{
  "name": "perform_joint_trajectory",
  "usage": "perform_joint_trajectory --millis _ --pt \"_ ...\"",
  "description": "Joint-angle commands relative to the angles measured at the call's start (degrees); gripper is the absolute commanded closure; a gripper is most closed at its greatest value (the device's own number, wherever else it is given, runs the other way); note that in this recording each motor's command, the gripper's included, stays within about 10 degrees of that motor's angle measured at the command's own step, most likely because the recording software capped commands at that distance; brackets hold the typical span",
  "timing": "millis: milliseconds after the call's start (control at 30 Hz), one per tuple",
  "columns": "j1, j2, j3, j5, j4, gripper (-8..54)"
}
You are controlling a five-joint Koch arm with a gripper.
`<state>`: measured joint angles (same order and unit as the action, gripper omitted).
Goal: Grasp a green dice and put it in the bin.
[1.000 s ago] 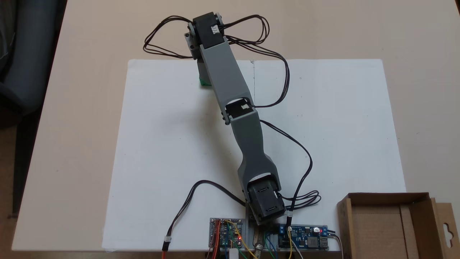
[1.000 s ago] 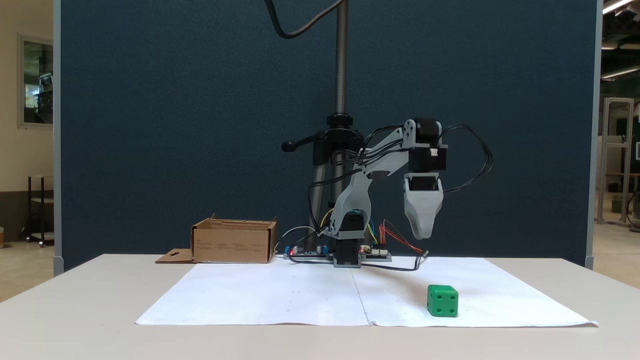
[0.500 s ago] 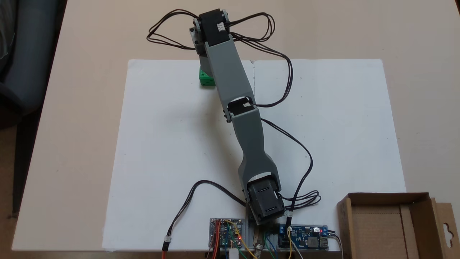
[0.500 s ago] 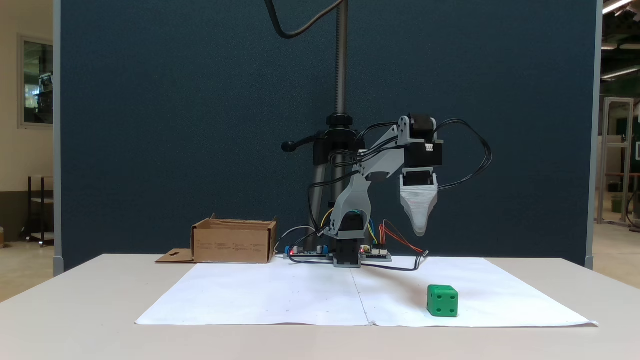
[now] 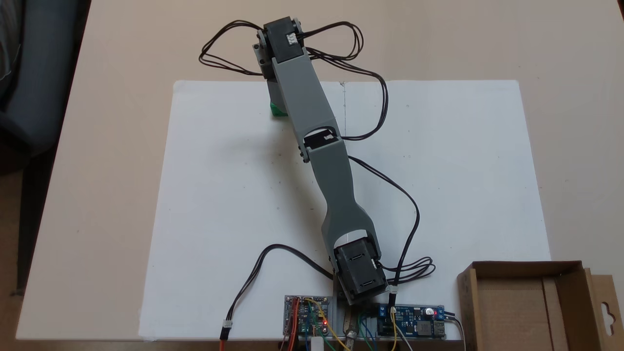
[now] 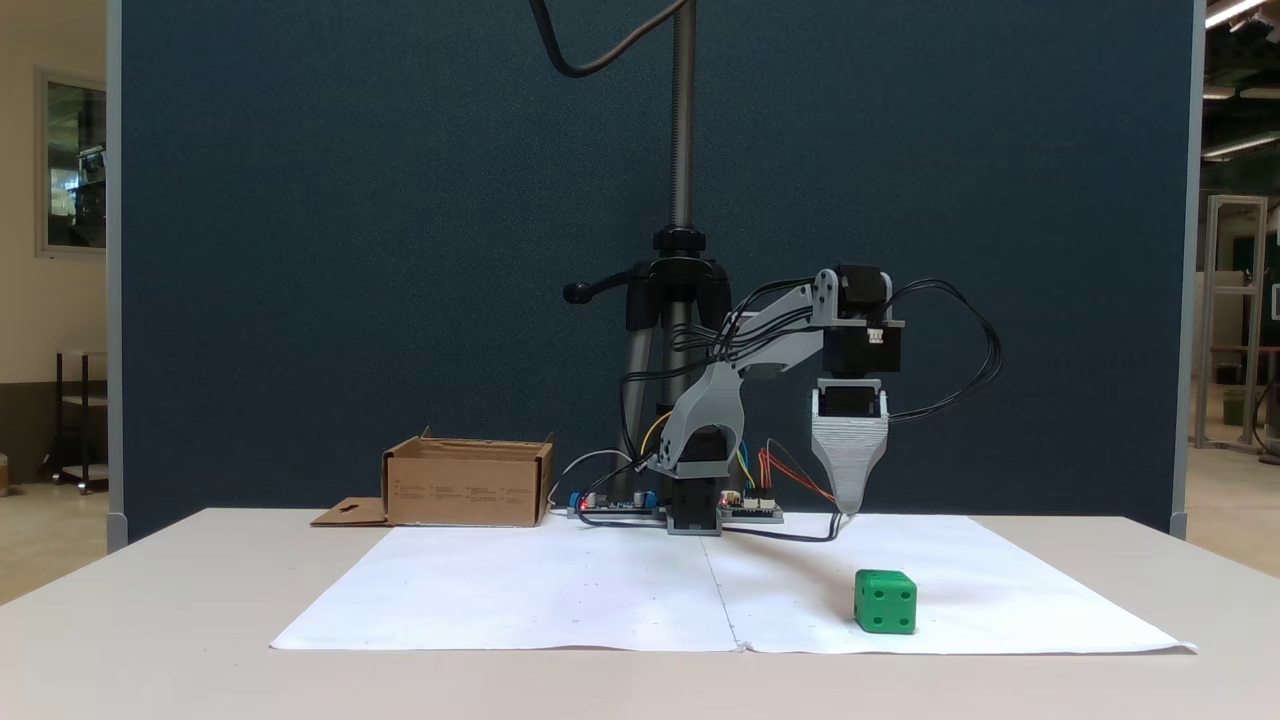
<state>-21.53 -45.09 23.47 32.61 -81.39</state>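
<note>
The green dice (image 6: pixel 885 601) sits on the white paper, near the front right in a fixed view. From above, only a sliver of the green dice (image 5: pixel 276 111) shows beside the grey forearm. My gripper (image 6: pixel 850 506) points down at a slight tilt, its tip a little above the paper, slightly left of the dice and above it in that view. It shows as one tapered grey shape, so the gap between the jaws is hidden. Nothing is seen in it. The bin (image 6: pixel 468 484), a brown cardboard box, stands at the back left, and the same bin (image 5: pixel 527 301) lies at the bottom right from above.
A white paper sheet (image 5: pixel 234 195) covers the table's middle. Circuit boards (image 5: pixel 308 314) with wires sit beside the arm's base (image 5: pixel 359 275). Black cables (image 5: pixel 375 97) loop around the wrist. A tripod (image 6: pixel 682 280) and a blue partition stand behind.
The gripper has dropped lower towards the paper, after a slight rise and turn half a second ago. From above, the wrist drew back and covers more of the dice. The dice has not moved.
</note>
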Motion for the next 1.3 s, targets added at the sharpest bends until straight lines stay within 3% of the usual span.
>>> perform_joint_trajectory --millis 0,1267 --pt "-1.05 -1.14 -2.02 4.31 0.44 4.2" --pt "-3.78 1.67 -1.76 4.31 7.56 4.3"
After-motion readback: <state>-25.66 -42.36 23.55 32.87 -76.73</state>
